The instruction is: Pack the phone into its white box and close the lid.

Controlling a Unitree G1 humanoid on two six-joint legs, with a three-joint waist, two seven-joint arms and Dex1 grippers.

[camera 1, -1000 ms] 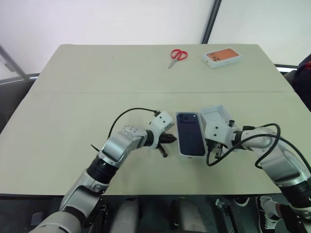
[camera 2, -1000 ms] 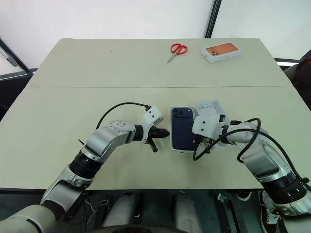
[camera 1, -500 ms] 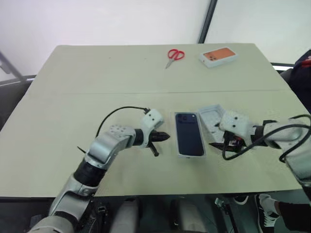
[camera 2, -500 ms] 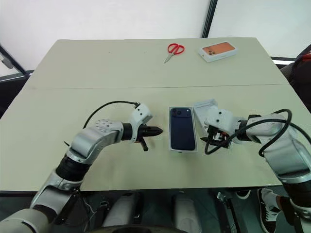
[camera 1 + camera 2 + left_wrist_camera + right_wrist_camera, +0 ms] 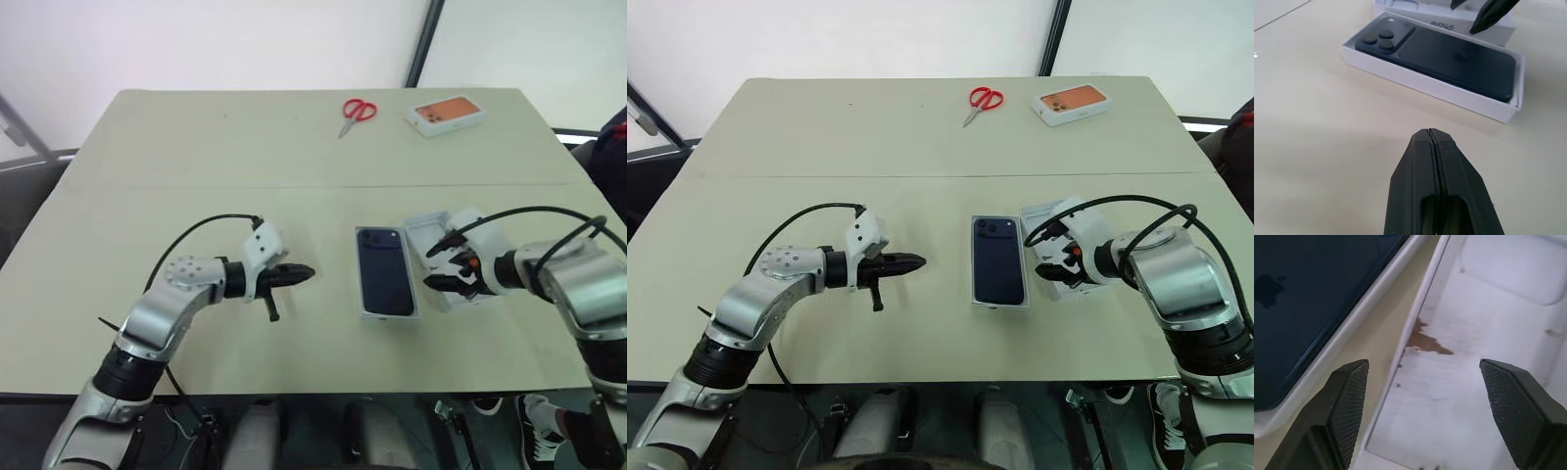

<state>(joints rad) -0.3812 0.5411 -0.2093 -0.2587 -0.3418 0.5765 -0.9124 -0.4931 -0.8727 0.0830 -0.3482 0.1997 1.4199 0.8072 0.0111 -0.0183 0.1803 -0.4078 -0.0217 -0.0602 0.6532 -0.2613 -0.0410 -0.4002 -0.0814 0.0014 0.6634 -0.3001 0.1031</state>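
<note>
The dark navy phone [image 5: 384, 275] lies face down inside its white box [image 5: 1442, 89] at the table's middle, camera cluster at the far end. The lid [image 5: 425, 235] rests open side up just right of the box, its pale inside [image 5: 1498, 333] showing. My right gripper [image 5: 440, 269] is open and hovers low over the lid's left wall, one fingertip [image 5: 1349, 387] toward the box and the other over the lid's inside. My left gripper [image 5: 304, 273] is shut on nothing, pointing at the box from the left with a gap of bare table between them.
Red scissors [image 5: 359, 111] and a white box with an orange top [image 5: 448, 114] lie at the far side of the table. A seam [image 5: 196, 187] runs across the tabletop. Cables loop off both wrists.
My left gripper has drawn back to the left, away from the box, still shut. My right gripper has opened, rolled its wrist and shifted slightly right over the lid.
</note>
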